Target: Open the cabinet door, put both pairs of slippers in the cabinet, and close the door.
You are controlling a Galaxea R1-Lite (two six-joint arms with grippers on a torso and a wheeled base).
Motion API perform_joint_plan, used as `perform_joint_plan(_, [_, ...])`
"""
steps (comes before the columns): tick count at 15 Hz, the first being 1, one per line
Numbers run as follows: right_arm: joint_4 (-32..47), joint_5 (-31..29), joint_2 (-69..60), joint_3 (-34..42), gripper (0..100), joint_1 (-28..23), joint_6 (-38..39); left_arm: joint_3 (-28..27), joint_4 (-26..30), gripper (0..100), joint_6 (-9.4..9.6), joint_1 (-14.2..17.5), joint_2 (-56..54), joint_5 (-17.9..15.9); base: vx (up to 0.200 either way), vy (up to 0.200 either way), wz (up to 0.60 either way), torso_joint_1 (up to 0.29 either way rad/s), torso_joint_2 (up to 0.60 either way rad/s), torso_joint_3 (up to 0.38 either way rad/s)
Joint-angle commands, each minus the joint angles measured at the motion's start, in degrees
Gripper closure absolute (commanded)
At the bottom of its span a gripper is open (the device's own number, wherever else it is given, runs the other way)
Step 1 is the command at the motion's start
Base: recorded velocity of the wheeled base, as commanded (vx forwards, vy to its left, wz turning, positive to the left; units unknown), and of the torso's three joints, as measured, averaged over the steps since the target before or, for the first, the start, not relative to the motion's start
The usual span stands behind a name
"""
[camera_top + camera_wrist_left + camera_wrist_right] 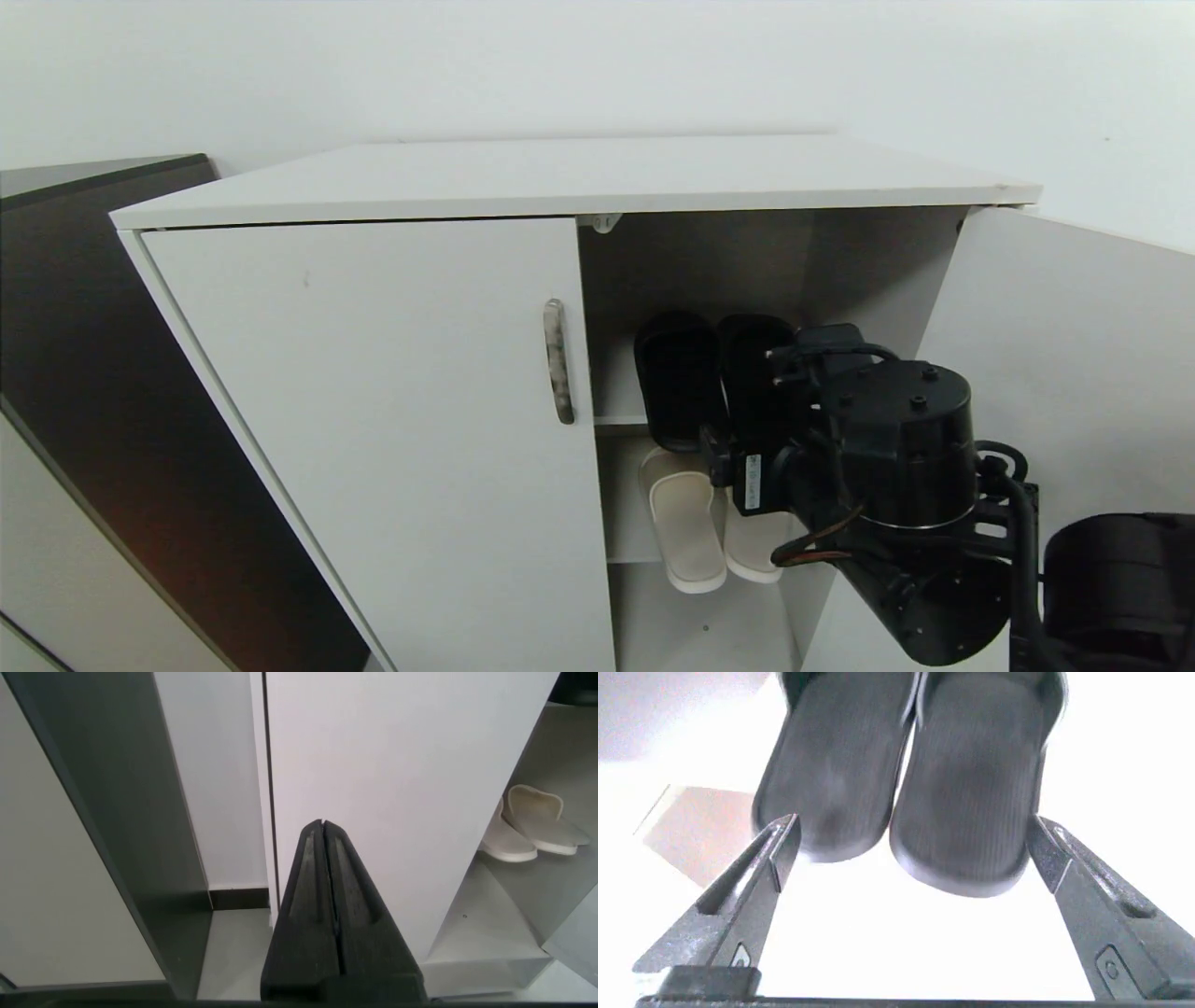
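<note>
Black slippers (695, 373) poked over the cabinet's (560, 177) upper shelf edge, with the right gripper (913, 831) spread wide at their heels. The left gripper (322, 831), pressed together, faced the cabinet's shut door (373, 420). The right gripper's sticker (752, 482) was too small to read.

You had a dark panel (112, 373) standing off to the left there. Behind it, you saw a plain white wall (597, 65).

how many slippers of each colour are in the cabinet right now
black slippers: 2
white slippers: 2
total: 4
</note>
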Motion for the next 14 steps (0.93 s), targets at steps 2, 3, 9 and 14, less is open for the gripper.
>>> perform_joint_plan(2, [-0.1, 0.1, -1.2, 1.4, 0, 1.1, -0.1, 0.0, 0.0, 100, -0.02, 0.0, 0.0, 0.0, 0.0, 0.0, 0.0, 0.0, 0.0, 0.0])
perform_joint_plan(3, [-0.2, 0.1, -1.1, 1.4, 0, 1.4, -0.1, 0.0, 0.0, 100, -0.02, 0.0, 0.0, 0.0, 0.0, 0.0, 0.0, 0.0, 0.0, 0.0])
perform_joint_plan(9, [-0.4, 0.1, -0.2, 2.1, 0, 2.2, 0.1, 0.0, 0.0, 100, -0.02, 0.0, 0.0, 0.0, 0.0, 0.0, 0.0, 0.0, 0.0, 0.0])
perform_joint_plan(14, [-0.4, 0.1, 0.4, 2.6, 0, 2.2, 0.0, 0.0, 0.0, 100, -0.02, 0.0, 0.0, 0.0, -0.2, 0.0, 0.0, 0.004, 0.0, 0.0])
